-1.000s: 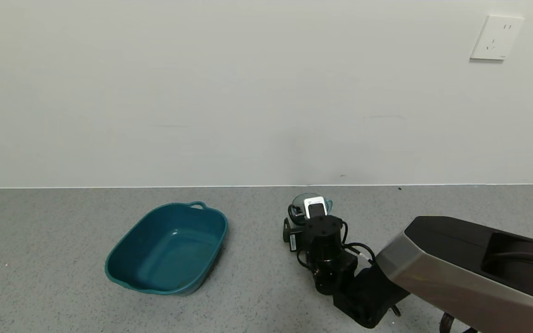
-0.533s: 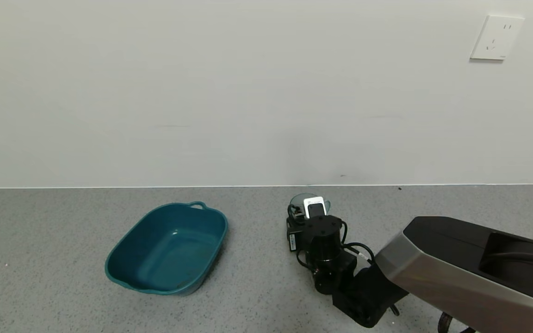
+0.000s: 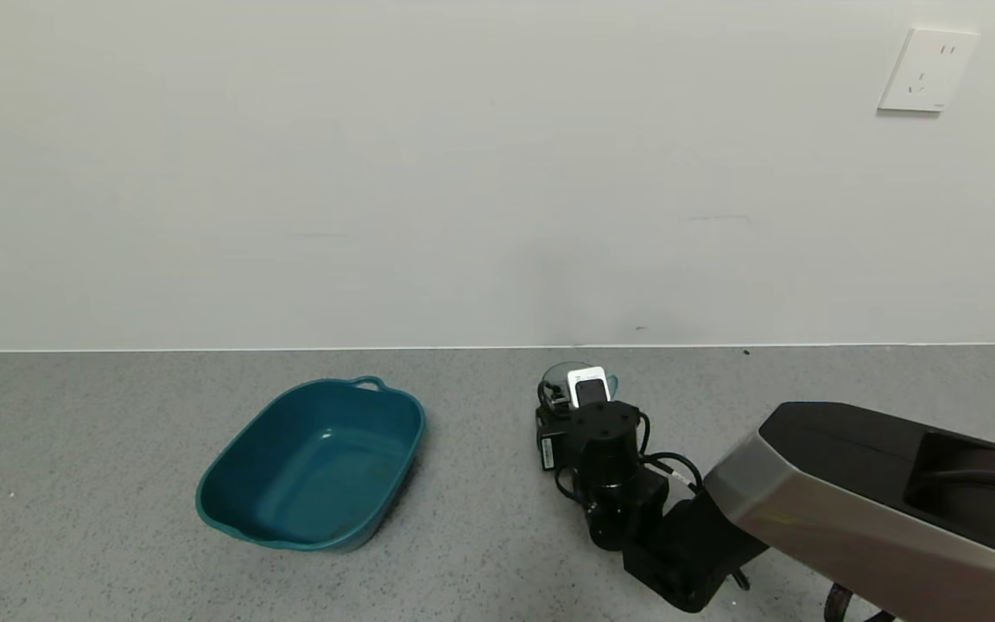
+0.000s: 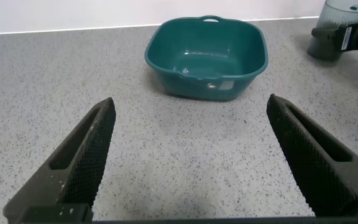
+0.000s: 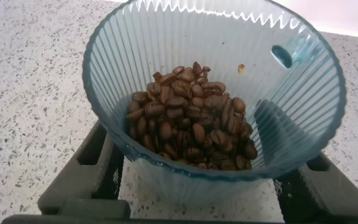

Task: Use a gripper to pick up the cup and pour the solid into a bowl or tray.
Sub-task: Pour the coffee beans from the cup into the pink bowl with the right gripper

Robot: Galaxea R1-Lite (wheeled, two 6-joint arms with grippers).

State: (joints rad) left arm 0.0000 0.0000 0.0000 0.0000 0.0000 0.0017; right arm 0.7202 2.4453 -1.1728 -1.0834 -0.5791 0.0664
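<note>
Your right gripper [image 5: 194, 186] has its two fingers on either side of the cup [image 5: 213, 93], hugging it, and the cup sits on the grey table [image 3: 480, 553] near the wall. Brown beans [image 5: 191, 124] lie in the cup. Your left gripper [image 4: 194, 155] is wide open, well apart, facing the teal tub [image 4: 207, 57].
</note>
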